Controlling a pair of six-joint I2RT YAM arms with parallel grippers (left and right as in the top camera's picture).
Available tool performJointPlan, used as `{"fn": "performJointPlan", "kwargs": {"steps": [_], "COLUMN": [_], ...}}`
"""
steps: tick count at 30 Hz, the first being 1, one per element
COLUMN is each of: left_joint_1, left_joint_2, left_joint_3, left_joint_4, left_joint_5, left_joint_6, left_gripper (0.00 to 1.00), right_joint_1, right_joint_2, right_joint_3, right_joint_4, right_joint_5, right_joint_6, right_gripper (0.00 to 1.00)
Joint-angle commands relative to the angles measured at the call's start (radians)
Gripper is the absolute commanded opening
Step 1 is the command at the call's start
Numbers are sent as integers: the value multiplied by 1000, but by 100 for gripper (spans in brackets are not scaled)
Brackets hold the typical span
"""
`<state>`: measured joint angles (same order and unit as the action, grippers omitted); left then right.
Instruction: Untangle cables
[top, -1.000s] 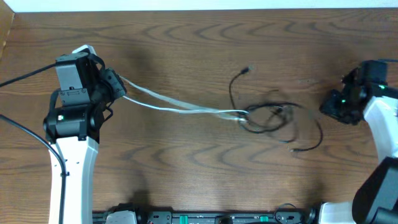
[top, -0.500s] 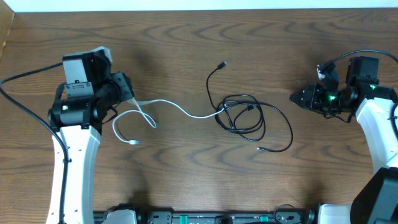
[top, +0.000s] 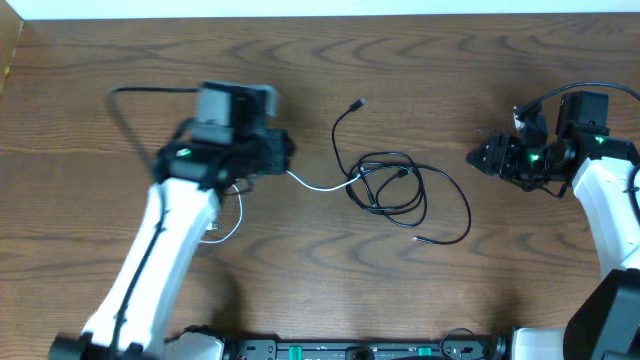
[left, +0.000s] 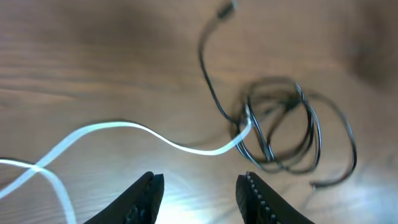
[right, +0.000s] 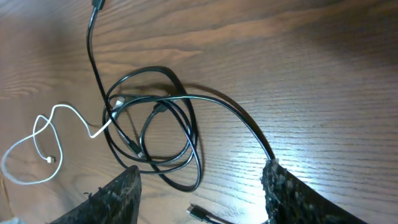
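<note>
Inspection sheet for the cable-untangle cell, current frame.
Surface: brown wood-grain table.
Job's things: white cable slack, one end reaching into the coil of the black cable; not separated.
Clutter: nothing seen.
Hands: left hand open, empty, near the white cable; right hand open, empty, apart from the coil.
Cables: thick black arm wiring loops off the left arm.
Surroundings: white strip along the far edge.
</note>
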<state>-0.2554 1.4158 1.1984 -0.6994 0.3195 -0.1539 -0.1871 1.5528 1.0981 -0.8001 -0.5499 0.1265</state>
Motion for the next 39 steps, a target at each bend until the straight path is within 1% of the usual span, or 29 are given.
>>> {"fn": "performJointPlan", "kwargs": {"steps": [1, 5, 8, 13, 22, 24, 28, 31, 33, 35, 36, 39], "left_joint_1": [-87, -167, -212, -271, -343, -351, -360, -359, -359, -359, -359, -350], "left_joint_2": [96, 193, 256, 333, 460, 488, 532, 553, 558, 557, 557, 551], "left_joint_3": [21, 21, 21, 15, 14, 14, 14, 14, 14, 14, 14, 17], "left_joint_4": [-4, -1, 9, 61, 145, 158, 187, 202, 211, 216, 219, 217], "left_joint_5": [13, 9, -2, -25, -25, -24, -25, -25, -25, -29, -40, -42], "left_joint_6": [-48, -160, -253, -348, -528, -534, -541, -544, -544, -544, -548, -552], "left_gripper": [43, 42, 39, 34, 34, 31, 28, 24, 19, 9, 8, 7], "right_joint_1": [4, 4, 4, 4, 4, 4, 4, 4, 4, 5, 6, 6], "right_joint_2": [-19, -19, -19, -19, -19, -19, -19, -19, -19, -19, -19, -19], "right_joint_3": [14, 14, 14, 14, 14, 14, 14, 14, 14, 14, 14, 14], "right_joint_4": [-9, -15, -19, -20, -30, -31, -36, -41, -42, -43, -43, -44], "right_joint_5": [25, 26, 28, 28, 28, 28, 28, 28, 29, 37, 40, 32], "right_joint_6": [11, 11, 11, 11, 10, 8, 7, 7, 6, 6, 7, 8], "right_gripper": [61, 63, 63, 63, 64, 64, 64, 64, 64, 64, 64, 64]}}
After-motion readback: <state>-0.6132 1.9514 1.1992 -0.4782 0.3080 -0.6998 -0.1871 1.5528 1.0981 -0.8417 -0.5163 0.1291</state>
